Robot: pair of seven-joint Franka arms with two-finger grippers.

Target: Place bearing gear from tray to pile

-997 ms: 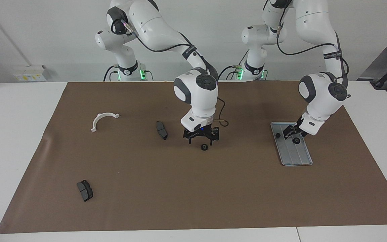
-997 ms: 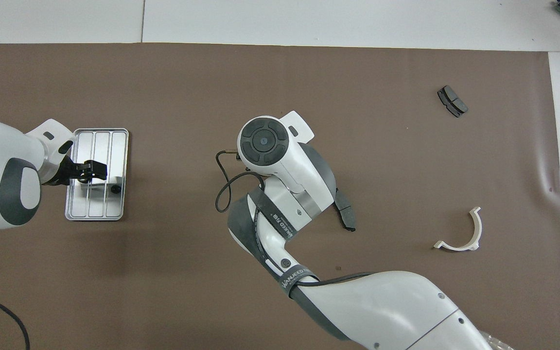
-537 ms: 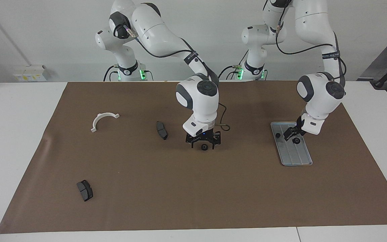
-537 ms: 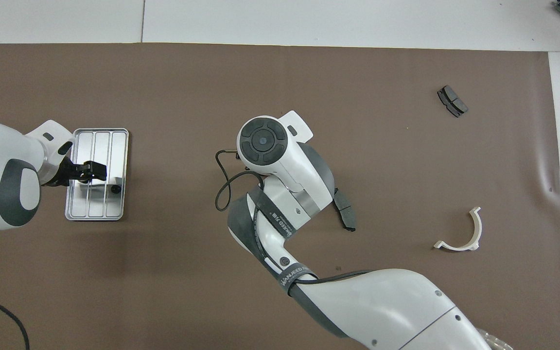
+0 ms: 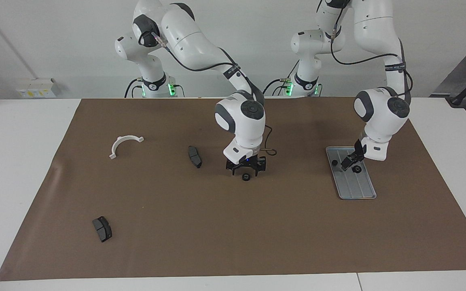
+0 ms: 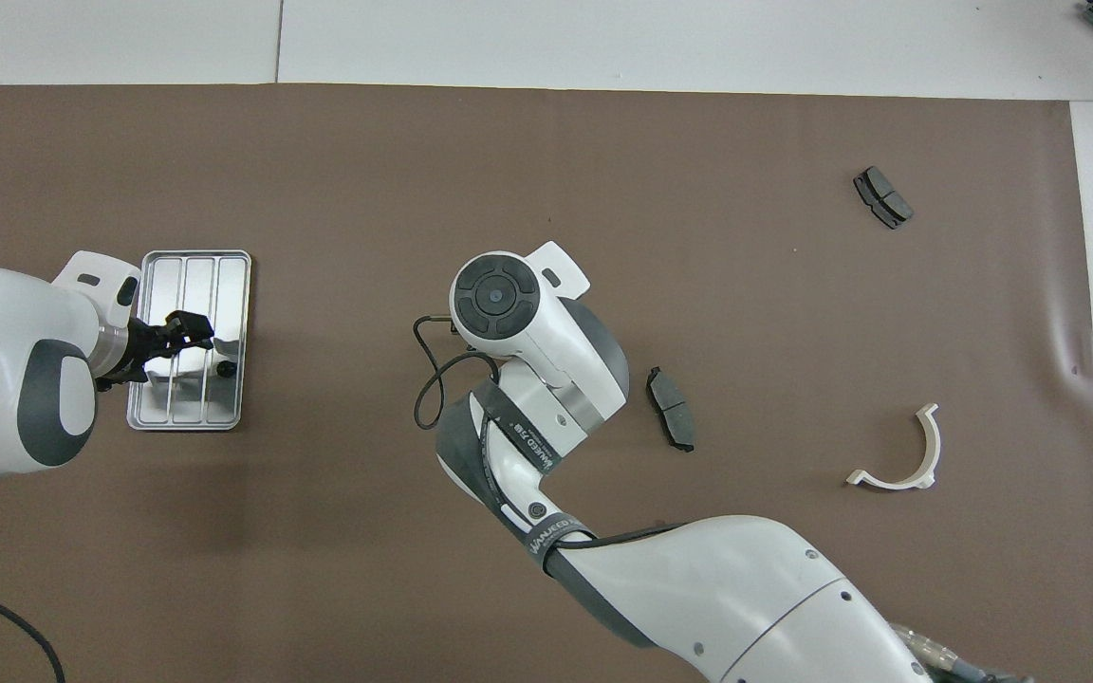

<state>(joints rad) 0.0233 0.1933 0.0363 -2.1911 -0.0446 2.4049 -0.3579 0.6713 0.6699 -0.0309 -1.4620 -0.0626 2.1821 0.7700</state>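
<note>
One black bearing gear (image 5: 246,177) lies on the brown mat mid-table. My right gripper (image 5: 246,169) stands open just above it, a finger on each side; in the overhead view my own wrist (image 6: 494,296) hides both. The silver tray (image 5: 354,188) lies toward the left arm's end and holds two more gears (image 5: 334,163) (image 5: 355,169). My left gripper (image 5: 350,162) hovers open and empty over the tray (image 6: 188,275), beside one gear (image 6: 226,368). The pile's white bracket (image 5: 124,144) and two brake pads (image 5: 194,156) (image 5: 102,228) lie scattered toward the right arm's end.
The brown mat (image 5: 176,242) covers most of the white table. In the overhead view the bracket (image 6: 898,455) and the pads (image 6: 671,422) (image 6: 882,197) lie well apart. A loose cable loop (image 6: 433,379) hangs from my right wrist.
My right gripper came down around the gear on the mat, and its wrist shifted slightly toward the tray. My left gripper turned and sank a little over the tray. No gear moved.
</note>
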